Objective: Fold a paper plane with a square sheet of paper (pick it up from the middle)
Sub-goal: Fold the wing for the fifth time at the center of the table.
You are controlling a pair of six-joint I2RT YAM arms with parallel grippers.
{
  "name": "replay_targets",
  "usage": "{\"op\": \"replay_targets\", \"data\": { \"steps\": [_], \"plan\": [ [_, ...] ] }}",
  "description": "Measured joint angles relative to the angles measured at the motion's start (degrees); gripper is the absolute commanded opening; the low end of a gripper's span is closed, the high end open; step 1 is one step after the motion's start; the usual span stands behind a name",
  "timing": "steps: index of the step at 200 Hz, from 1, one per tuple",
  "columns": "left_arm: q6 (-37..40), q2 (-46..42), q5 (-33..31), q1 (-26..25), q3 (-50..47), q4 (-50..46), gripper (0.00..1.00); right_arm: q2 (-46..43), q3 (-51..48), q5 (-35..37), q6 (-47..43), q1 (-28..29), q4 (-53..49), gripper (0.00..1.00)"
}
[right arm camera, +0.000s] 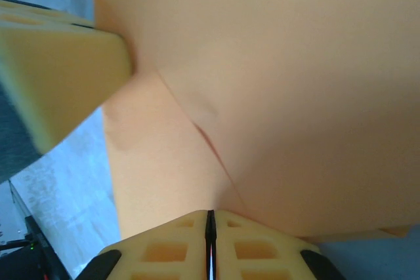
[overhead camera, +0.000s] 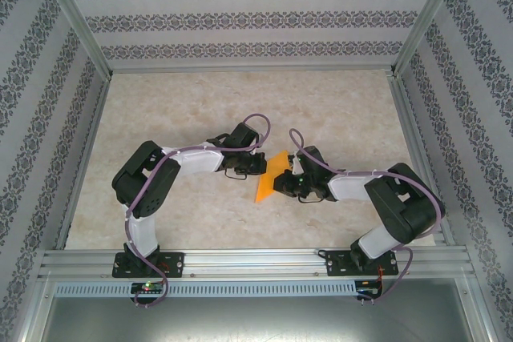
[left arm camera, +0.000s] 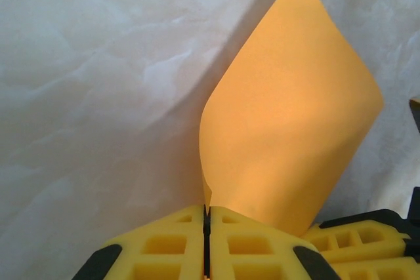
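Observation:
The square sheet of paper (overhead camera: 268, 179) is bright orange and rests between my two grippers on the middle of the table. In the left wrist view the sheet (left arm camera: 289, 129) curls up and to the right, and my left gripper (left arm camera: 207, 214) is shut on its lower edge. In the right wrist view the sheet (right arm camera: 275, 96) shows one slanting crease running down to my right gripper (right arm camera: 210, 217), which is shut on it. From above, the left gripper (overhead camera: 258, 167) and right gripper (overhead camera: 282, 183) nearly touch. The paper plane is out of view.
The marbled table top (overhead camera: 200, 110) stretches behind and beside the arms. Patterned walls and aluminium posts (overhead camera: 76, 18) enclose it. A metal rail (overhead camera: 256, 260) with the arm bases runs along the near edge.

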Motion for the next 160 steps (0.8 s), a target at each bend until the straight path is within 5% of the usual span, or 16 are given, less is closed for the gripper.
{"op": "replay_targets", "data": {
  "steps": [69, 160],
  "plan": [
    [0.0, -1.5, 1.3, 0.0, -2.5, 0.2, 0.22, 0.7, 1.0, -0.1, -0.9, 0.0, -0.8, 0.05],
    [-0.2, -4.3, 2.9, -0.1, -5.6, 1.3, 0.19, 0.8, 1.2, -0.2, -1.4, -0.1, -1.0, 0.04]
  ]
}}
